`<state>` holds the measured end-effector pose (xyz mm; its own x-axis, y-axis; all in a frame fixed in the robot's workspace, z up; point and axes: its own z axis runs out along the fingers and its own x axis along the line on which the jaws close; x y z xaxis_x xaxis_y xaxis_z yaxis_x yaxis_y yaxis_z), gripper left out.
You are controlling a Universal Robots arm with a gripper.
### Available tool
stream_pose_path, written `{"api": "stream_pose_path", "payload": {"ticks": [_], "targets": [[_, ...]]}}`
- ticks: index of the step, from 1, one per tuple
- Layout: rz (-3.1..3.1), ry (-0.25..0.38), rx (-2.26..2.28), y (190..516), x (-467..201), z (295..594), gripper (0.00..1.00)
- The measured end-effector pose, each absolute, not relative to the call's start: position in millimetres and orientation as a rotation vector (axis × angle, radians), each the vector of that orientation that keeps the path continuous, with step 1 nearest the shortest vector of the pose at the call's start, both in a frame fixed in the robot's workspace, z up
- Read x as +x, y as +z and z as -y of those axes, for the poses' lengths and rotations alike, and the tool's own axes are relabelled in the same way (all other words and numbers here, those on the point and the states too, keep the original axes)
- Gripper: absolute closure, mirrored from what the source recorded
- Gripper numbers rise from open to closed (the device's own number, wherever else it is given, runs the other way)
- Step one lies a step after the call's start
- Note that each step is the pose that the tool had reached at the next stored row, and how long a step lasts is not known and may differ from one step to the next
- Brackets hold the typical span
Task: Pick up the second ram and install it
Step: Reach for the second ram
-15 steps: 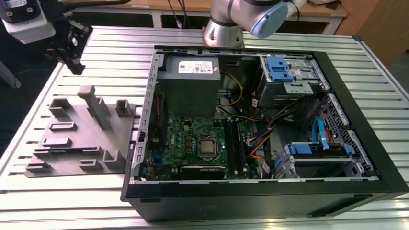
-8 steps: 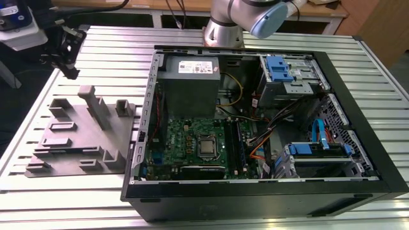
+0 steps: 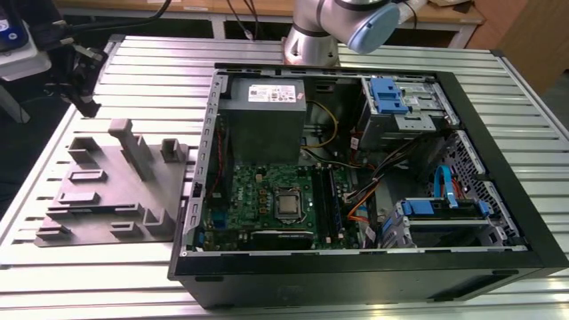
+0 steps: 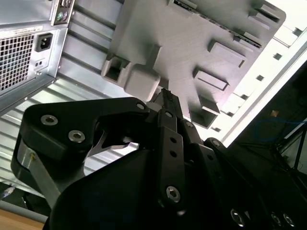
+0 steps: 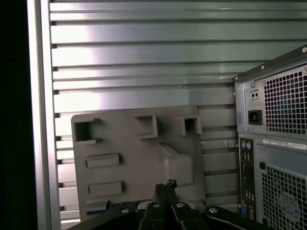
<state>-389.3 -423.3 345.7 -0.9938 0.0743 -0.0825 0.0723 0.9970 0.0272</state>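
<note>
Grey matte plastic forms the tray (image 3: 98,200), a flat slab with blocky posts and square pockets. It rests on the ribbed aluminium table (image 3: 160,67) beside the open black computer case (image 3: 356,280). The second ram (image 4: 218,28), a slim dark segmented strip, appears to sit along one tray edge. In both wrist views the black claw (image 4: 167,96) hangs above the tray, pointing down, fingertips pressed together on nothing.
</note>
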Motion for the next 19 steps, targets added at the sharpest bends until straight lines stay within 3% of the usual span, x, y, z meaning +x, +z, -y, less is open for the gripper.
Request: {"api": "stream_pose_path", "payload": {"ticks": [19], "targets": [[-3.064, 0.033, 0.113, 328, -405, 449, 0.93]]}}
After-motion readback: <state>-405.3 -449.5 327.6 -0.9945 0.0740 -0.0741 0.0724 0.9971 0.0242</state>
